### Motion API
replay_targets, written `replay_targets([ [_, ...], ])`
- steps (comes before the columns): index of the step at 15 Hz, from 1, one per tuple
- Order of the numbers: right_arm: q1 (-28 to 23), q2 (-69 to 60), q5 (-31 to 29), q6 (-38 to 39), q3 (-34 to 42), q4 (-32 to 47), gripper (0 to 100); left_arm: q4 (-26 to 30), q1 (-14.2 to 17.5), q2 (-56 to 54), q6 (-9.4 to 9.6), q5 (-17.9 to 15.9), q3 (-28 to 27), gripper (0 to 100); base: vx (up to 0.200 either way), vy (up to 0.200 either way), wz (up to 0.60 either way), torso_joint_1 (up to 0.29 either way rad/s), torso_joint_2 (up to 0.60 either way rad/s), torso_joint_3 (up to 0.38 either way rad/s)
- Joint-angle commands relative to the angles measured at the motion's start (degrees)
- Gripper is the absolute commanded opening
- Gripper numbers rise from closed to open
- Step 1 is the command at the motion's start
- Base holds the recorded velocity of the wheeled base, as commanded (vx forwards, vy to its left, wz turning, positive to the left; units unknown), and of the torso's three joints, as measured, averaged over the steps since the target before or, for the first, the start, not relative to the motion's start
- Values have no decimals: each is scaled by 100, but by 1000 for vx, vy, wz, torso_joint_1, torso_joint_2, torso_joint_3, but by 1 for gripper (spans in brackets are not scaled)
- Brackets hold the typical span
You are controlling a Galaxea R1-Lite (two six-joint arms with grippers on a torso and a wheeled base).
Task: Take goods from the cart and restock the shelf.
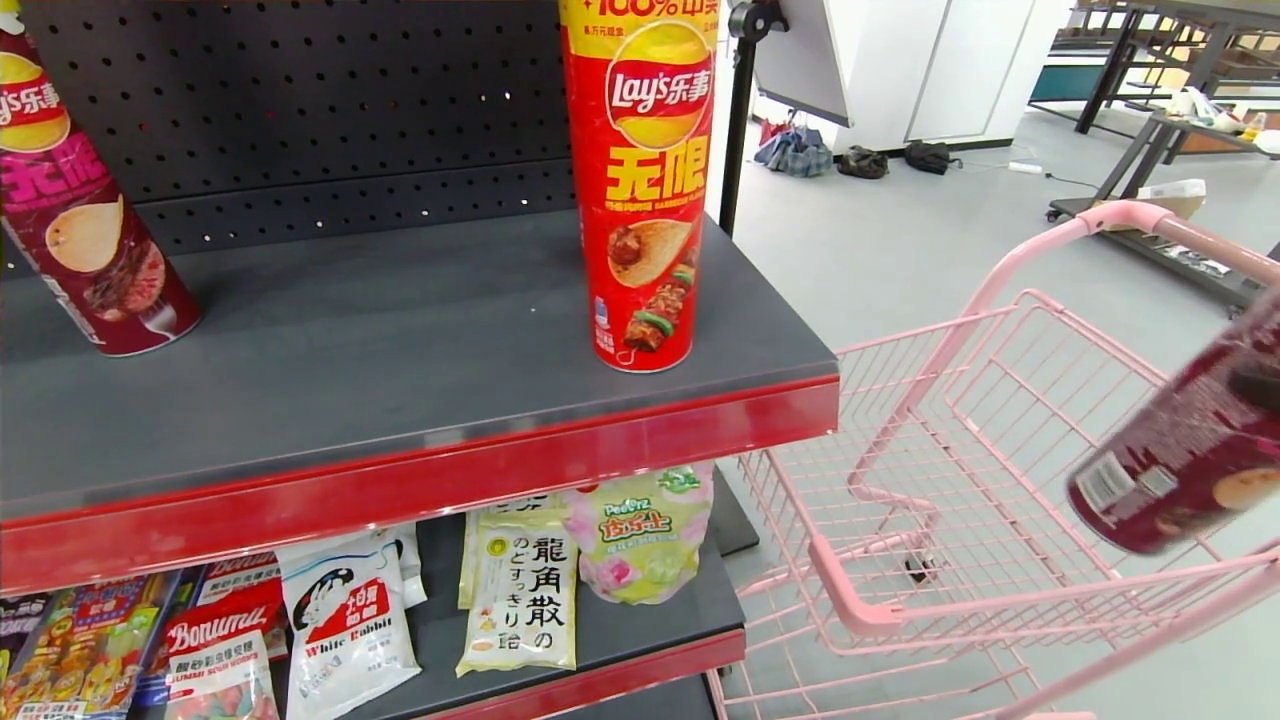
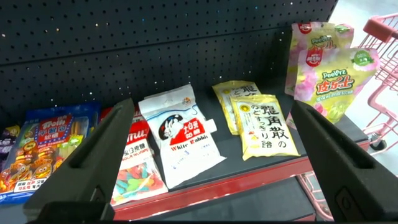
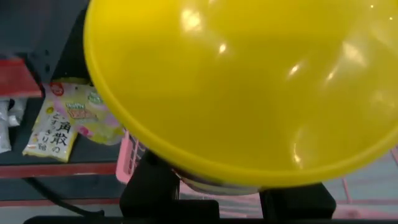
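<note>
A dark maroon chips can (image 1: 1185, 450) hangs tilted over the pink cart (image 1: 900, 610) at the far right, with my right gripper (image 3: 224, 199) shut on it. In the right wrist view its yellow lid (image 3: 249, 81) looms close, with dark fingers (image 3: 149, 186) on either side below it. On the upper shelf (image 1: 380, 340) a red chips can (image 1: 645, 190) stands upright near the right end, and another maroon can (image 1: 85, 230) stands at the far left. My left gripper (image 2: 211, 112) is open in front of the lower shelf, nothing between its fingers.
The lower shelf (image 2: 249, 180) holds snack bags: a white bag (image 2: 180, 134), yellow packs (image 2: 261, 124), pink-green pouches (image 2: 329, 68). The upper shelf's red front lip (image 1: 430, 470) juts out. The cart's handle (image 1: 1150, 215) rises to the right, with desks behind it.
</note>
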Motion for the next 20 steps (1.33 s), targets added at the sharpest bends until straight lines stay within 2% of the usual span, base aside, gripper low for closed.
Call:
replay_targets([
  [1,-397,-1602,-75,-34,585,551,0,-1,0,9,0,1,2,100,0,0,0,0,0,0],
  [6,-458,-1804,-101,-34,761,577,0,-1,0,9,0,1,-6,100,0,0,0,12,-49,-35],
  [20,-458,-1584,-101,-61,875,568,0,-1,0,9,0,1,2,100,0,0,0,176,-521,-344],
])
